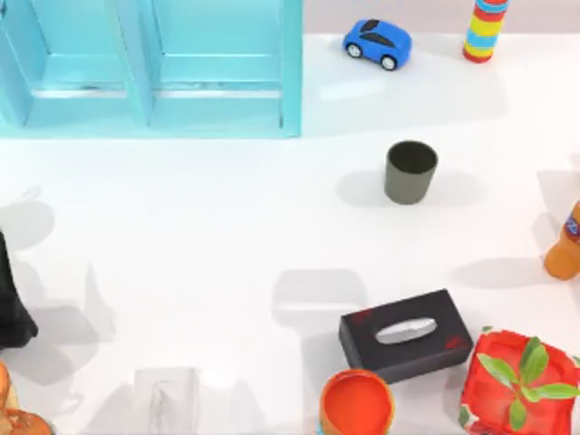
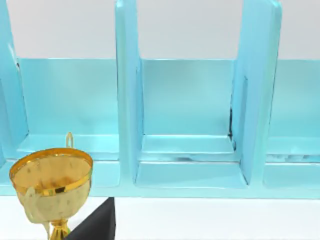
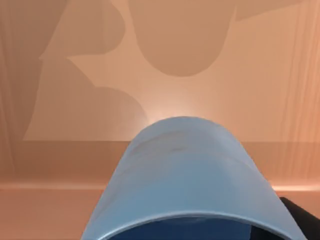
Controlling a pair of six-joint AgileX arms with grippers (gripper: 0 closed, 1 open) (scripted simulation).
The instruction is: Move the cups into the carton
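The dark grey-olive cup [image 1: 410, 171] stands upright on the white table, right of the light blue carton [image 1: 217, 109] at the back left. The carton's open compartments [image 2: 187, 115] face the left wrist camera. A glossy blue cup [image 3: 182, 175] sits very close in the right wrist view, with my right gripper [image 3: 185, 232] shut on it and a dark finger [image 3: 302, 220] at its side. It hangs before a tan backdrop, off the table area seen from above. My left arm [image 1: 9, 304] is parked at the table's left edge.
A blue toy car [image 1: 377, 43] and a stack of coloured rings [image 1: 486, 29] stand at the back right. An orange bottle [image 1: 566, 245] is at the right edge. A black tissue box [image 1: 406, 333], orange round container [image 1: 356, 403] and red plant pot [image 1: 518, 381] crowd the front right. A gold trophy [image 2: 52, 185] stands before the carton.
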